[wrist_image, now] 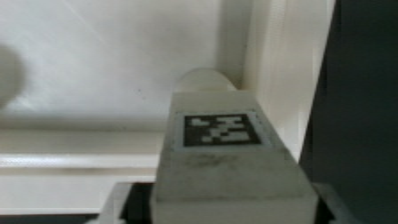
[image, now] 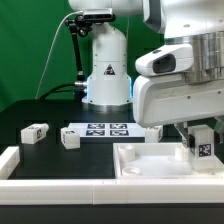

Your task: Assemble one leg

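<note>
My gripper is shut on a leg, a small white oblong block with a black-and-white tag, and holds it upright over the exterior view's right part of the large white square piece with raised corners. In the wrist view the held leg fills the middle, its tag facing the camera, its far end near a corner of the white piece. Two more legs lie on the black table: one at the exterior view's left, one beside the marker board. A further leg shows partly behind the gripper.
The marker board lies flat at the table's middle. The robot's white base stands behind it. A white rail runs along the table's left and front edges. A green backdrop is behind.
</note>
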Robot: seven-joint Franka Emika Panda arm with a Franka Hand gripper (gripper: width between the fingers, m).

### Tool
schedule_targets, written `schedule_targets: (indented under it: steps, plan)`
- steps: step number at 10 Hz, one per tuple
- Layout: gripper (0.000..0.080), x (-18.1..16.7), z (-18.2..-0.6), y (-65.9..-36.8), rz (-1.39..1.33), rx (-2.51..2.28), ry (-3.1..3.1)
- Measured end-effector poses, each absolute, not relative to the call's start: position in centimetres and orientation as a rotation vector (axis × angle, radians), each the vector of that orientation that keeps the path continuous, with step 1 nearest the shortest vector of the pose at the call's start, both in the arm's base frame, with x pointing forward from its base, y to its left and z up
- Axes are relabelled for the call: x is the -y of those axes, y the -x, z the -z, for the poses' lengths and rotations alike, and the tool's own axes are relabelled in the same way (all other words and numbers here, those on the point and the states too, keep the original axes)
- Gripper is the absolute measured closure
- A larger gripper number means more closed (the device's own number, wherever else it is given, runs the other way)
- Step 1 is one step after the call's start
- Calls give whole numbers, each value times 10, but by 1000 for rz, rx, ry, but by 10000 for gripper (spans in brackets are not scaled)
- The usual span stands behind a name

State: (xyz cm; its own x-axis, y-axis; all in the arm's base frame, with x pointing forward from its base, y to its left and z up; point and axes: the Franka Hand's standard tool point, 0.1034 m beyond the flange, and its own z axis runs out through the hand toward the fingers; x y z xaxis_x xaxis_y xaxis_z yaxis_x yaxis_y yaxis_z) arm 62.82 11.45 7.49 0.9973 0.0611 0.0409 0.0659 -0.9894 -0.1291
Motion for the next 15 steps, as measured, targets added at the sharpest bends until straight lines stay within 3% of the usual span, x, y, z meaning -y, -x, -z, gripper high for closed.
schedule_targets:
  steps: [2, 8, 15]
  plan:
    - [510, -114, -75, -628, 52, 31, 3009]
    - [509, -109, -73, -628, 38, -1055, 2818]
    - [509, -106, -73, -625, -47, -1990, 2237]
